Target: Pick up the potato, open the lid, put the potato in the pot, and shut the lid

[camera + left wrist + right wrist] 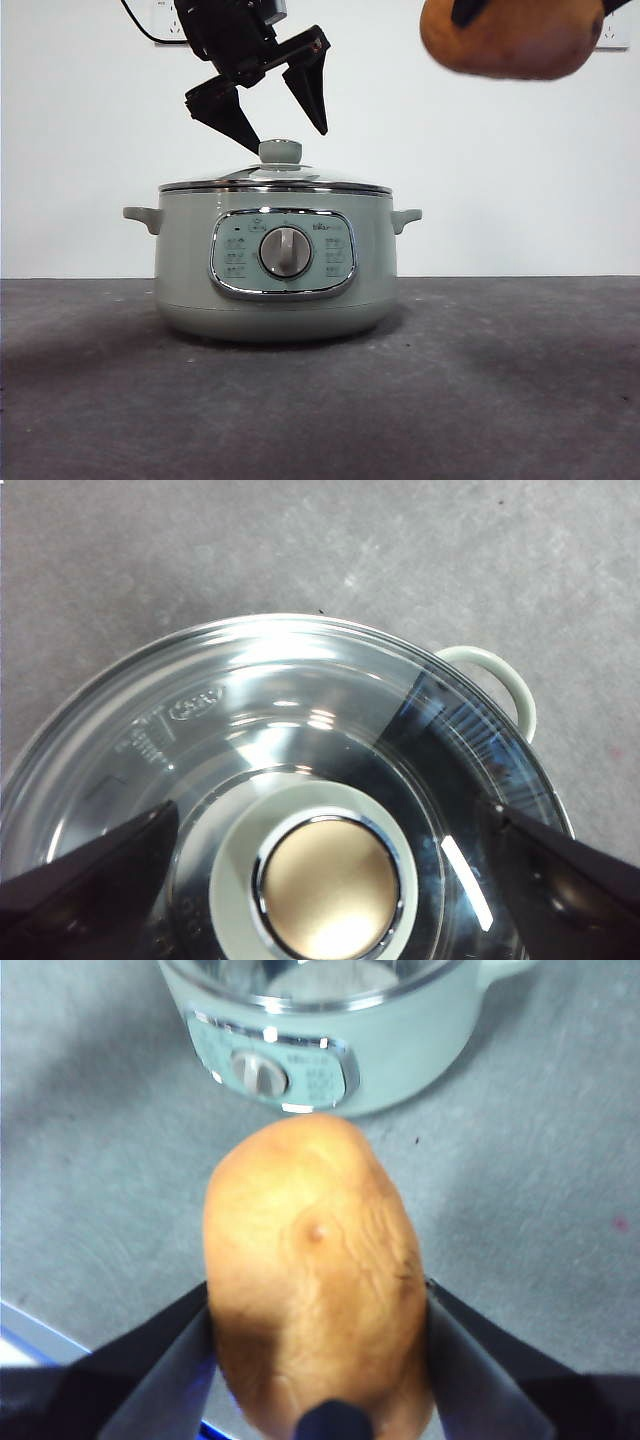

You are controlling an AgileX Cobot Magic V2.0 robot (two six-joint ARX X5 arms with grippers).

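Two hands seen in front view. Left hand (285,115) hanging just above lid knob (280,151), jaws spread wide, tips either side of knob, not touching it. Lid (275,180) seated on pot (275,300), closed. Pot sitting on dark counter (500,400), centre-left, dial (286,251) facing near side, side handles out left and right. Potato (510,40) high at upper right, well above and right of pot, clear of counter. White wall (500,180) behind.

Left wrist view: looking straight down on lid (300,690); knob (330,885) between the two spread jaws of left hand (330,880), gaps on both sides. One pot handle (505,680) poking out past lid rim. Grey counter (300,550) beyond.

Right wrist view: right hand (320,1340) pinching potato (315,1290), a jaw pressed on each flank, potato lengthwise between them. Pot (400,1050) on far side of potato, on counter (540,1210), front panel and dial (260,1075) visible, lid (320,980) on top.
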